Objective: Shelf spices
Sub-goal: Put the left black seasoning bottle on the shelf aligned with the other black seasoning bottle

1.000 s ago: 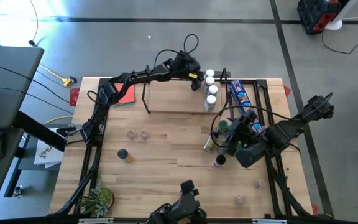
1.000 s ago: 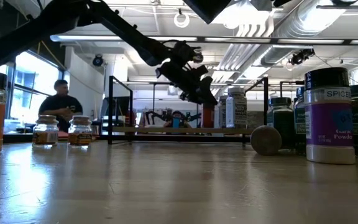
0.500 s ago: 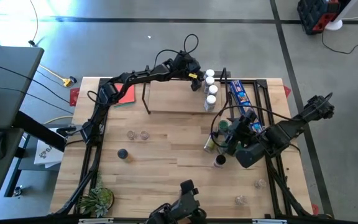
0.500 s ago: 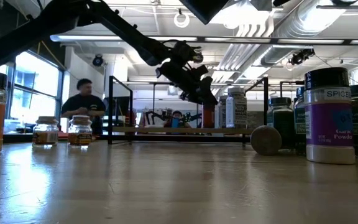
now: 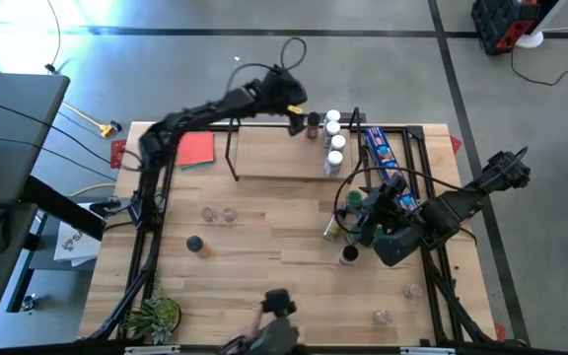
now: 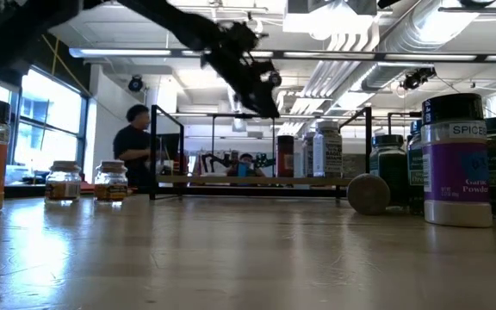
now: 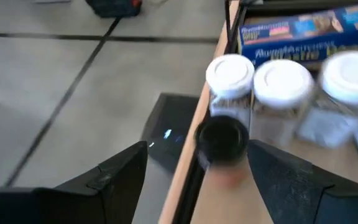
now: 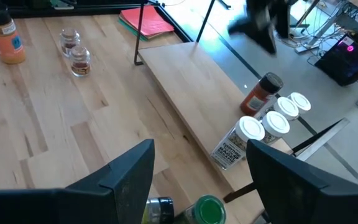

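Observation:
The shelf (image 5: 279, 153) is a light-wood board at the table's far edge. On its right end stands a black-lidded jar of reddish spice (image 5: 312, 122) (image 7: 221, 140), next to a row of white-lidded jars (image 5: 336, 138) (image 7: 283, 81). My left gripper (image 5: 296, 118) (image 6: 261, 99) hangs open just above and to the left of the black-lidded jar, touching nothing. My right gripper (image 8: 201, 186) waits open, high over the table's right part, above a green-lidded jar (image 8: 207, 209) and other jars (image 5: 348, 202).
A blue box lies right of the shelved jars and a red card (image 5: 197, 150) left of the shelf. Two small clear jars (image 5: 217, 213) and a black-lidded one (image 5: 195, 244) stand mid-left. A plant (image 5: 156, 318) sits near left. A person (image 6: 136, 146) stands beyond the table.
My left gripper has risen and drawn back toward the table's left, away from the black-lidded jar, which stays upright on the shelf. The person behind the table has moved a short way.

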Robot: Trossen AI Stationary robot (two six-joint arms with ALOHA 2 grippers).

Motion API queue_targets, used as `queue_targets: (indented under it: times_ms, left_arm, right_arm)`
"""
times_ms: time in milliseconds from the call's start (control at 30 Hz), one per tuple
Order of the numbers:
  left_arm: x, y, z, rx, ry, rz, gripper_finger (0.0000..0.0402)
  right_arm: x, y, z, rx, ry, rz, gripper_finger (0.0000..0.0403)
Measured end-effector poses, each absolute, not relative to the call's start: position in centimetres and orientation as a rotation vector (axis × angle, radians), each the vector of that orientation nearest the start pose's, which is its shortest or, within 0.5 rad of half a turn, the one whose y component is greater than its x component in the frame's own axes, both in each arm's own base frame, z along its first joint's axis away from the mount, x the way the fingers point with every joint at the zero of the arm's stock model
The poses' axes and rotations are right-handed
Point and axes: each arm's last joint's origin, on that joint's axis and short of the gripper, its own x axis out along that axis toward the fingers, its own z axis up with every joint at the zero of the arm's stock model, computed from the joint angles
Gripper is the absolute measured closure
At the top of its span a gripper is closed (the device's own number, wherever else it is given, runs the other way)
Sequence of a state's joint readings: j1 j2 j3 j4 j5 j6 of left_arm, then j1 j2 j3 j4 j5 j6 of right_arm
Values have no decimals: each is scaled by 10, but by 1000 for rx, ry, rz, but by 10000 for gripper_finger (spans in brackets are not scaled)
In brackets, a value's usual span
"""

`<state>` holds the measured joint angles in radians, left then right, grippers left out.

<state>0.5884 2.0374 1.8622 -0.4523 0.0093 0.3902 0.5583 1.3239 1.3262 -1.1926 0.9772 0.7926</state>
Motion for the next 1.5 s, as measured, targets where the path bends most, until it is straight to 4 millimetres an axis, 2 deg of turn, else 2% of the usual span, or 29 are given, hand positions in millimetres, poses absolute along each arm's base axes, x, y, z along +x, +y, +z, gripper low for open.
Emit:
queue_targets:
  times_ms: [133, 267, 333, 433, 533, 633, 733, 833, 933, 1233, 1500]
  left_arm:
    - [353, 227, 353, 194, 753, 402, 126]
    - [316, 172, 397, 155, 794, 321, 127]
    - [302, 141, 408, 128, 808, 283, 130]
    - [281, 93, 410, 107, 808, 267, 136]
    - [256, 50, 397, 91, 821, 335, 140]
    - [228, 19, 376, 7, 843, 403, 142]
    - [200, -2, 359, -181, 902, 373, 143]
    - [176, -16, 344, -373, 1053, 308, 143]
    - [159, -27, 329, -450, 1219, 315, 143]
    - [151, -54, 258, -409, 1607, 183, 143]
    - [163, -63, 214, -299, 1635, 132, 143]
  right_arm:
    - [209, 102, 342, -109, 637, -648, 153]
    - [211, 103, 341, -150, 616, -672, 153]
    - [215, 105, 339, -188, 623, -668, 153]
    - [226, 110, 331, -265, 658, -641, 153]
    - [238, 116, 320, -357, 727, -584, 153]
    - [249, 119, 310, -427, 797, -525, 153]
    - [256, 116, 304, -483, 844, -506, 153]
    - [260, 109, 305, -504, 854, -515, 153]
    - [265, 104, 306, -529, 854, -511, 153]
    - [271, 100, 308, -524, 838, -503, 153]
    - [270, 100, 308, -524, 839, -501, 153]
